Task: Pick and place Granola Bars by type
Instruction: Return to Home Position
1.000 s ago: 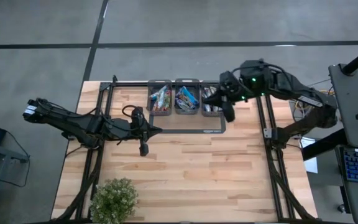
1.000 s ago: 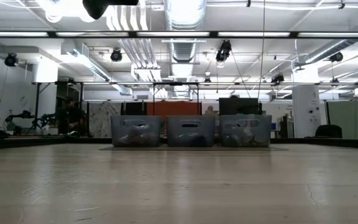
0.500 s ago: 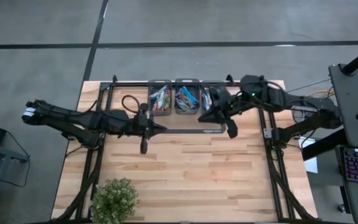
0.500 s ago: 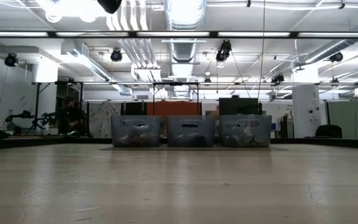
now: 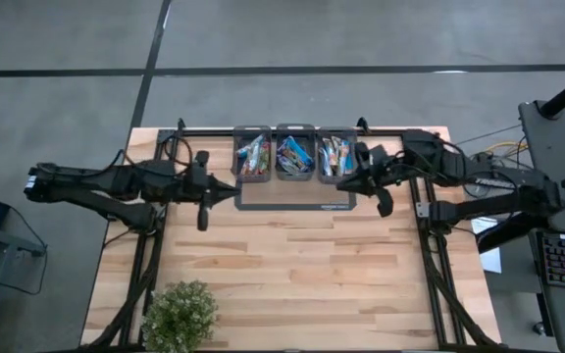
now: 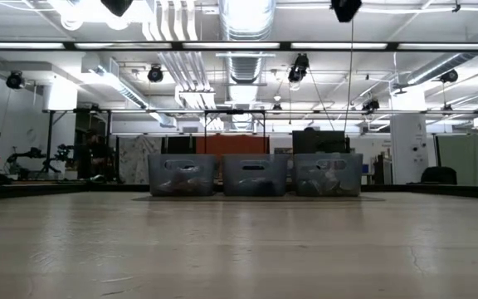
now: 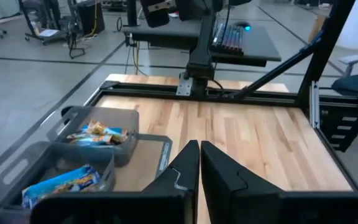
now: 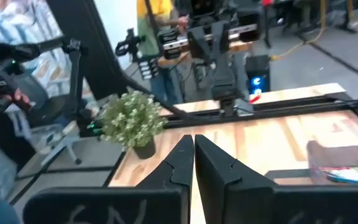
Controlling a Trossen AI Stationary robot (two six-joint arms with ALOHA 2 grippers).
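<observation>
Three grey bins stand in a row at the table's far middle: left bin, middle bin, right bin. Each holds granola bars in shiny wrappers; those in the middle bin look mostly blue, while those in the left bin and right bin are multicoloured. My left gripper hovers shut just left of the bins, pointing toward the table's right. My right gripper hovers shut just near of the right bin, pointing left. Both wrist views show shut fingers, left and right, with nothing between them.
The bins sit on a dark mat. A leafy green plant stands at the near left corner. Black frame rails run along the left, right and far sides. Bare wood fills the middle and near part.
My right gripper has come down from over the right bin and drawn back toward the table's right, turning slightly but still pointing mostly level; the right bin's bars now show. My left gripper has drawn back toward the table's left and a little toward the far edge. Both stayed shut.
</observation>
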